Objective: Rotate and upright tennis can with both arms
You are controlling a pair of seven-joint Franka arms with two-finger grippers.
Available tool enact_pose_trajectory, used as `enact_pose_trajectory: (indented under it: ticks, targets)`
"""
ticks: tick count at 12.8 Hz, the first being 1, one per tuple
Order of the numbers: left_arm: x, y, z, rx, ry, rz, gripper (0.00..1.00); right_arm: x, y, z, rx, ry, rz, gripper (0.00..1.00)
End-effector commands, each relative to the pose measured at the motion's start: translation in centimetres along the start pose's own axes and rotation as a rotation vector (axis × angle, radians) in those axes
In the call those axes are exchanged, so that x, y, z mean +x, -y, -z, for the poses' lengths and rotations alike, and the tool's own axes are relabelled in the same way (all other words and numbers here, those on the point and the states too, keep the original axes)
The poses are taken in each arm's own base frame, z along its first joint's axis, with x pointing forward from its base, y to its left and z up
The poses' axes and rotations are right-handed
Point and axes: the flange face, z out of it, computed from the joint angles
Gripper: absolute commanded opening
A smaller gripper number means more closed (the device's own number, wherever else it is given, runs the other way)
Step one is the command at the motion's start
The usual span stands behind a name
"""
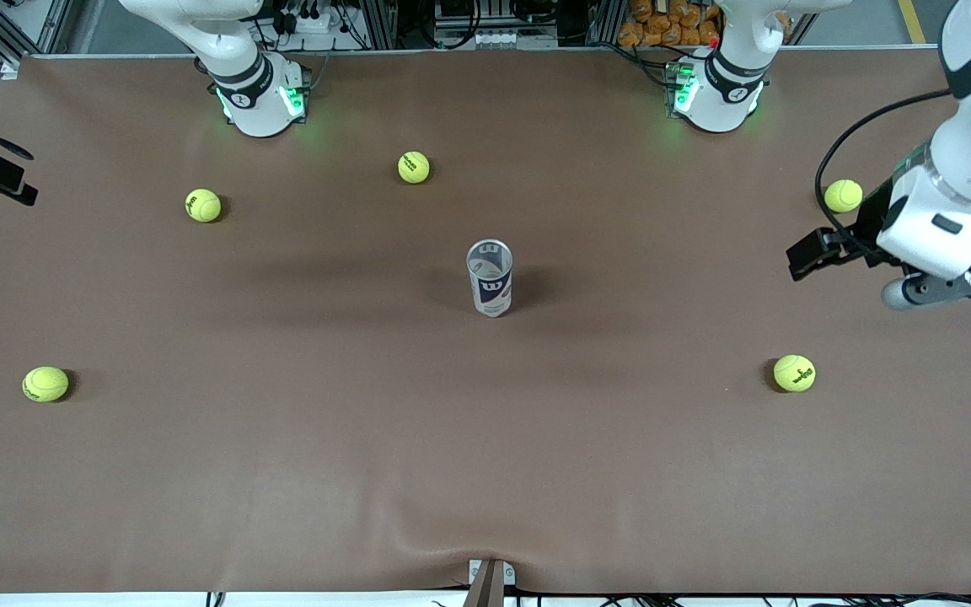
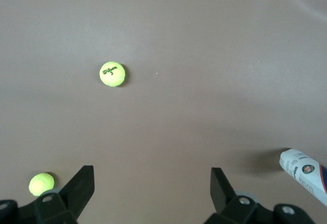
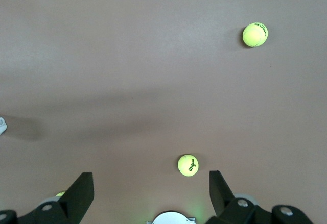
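The tennis can (image 1: 490, 276) stands upright in the middle of the brown table, open silvery rim up, with a "W" logo on its white and blue label. One end of it shows at the edge of the left wrist view (image 2: 304, 174). My left gripper (image 1: 949, 287) hangs high over the left arm's end of the table, well away from the can; its fingers (image 2: 82, 185) are wide open and empty. My right gripper (image 3: 152, 193) is open and empty, high over the right arm's end. Only a black part of it shows at the edge of the front view.
Several yellow-green tennis balls lie scattered on the brown table cover (image 1: 485, 438): two toward the left arm's end (image 1: 842, 196) (image 1: 794, 373), two toward the right arm's end (image 1: 203, 205) (image 1: 45, 384), one between the bases (image 1: 414, 167).
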Motion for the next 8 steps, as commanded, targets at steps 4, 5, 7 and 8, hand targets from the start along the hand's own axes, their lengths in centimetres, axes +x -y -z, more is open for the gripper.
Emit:
enact_pose_trajectory:
  ticks: [4,5,7,8]
  targets:
    - [-6.0,4.5,1.3,0.015,-0.092,-0.007,1.0,0.0,0.1,0.3,-0.007,-0.007,-0.015,1.0]
    - [-6.0,5.4,1.3,0.016,-0.091,-0.004,1.0,0.0,0.1,0.3,-0.007,-0.007,-0.015,1.0]
    - [-5.2,6.0,1.6,0.008,-0.103,0.007,1.0,0.0,0.1,0.3,-0.007,-0.007,-0.015,1.0]
    - [-4.4,5.7,1.3,0.006,-0.106,-0.001,1.0,0.0,0.1,0.3,-0.007,-0.007,-0.015,1.0]
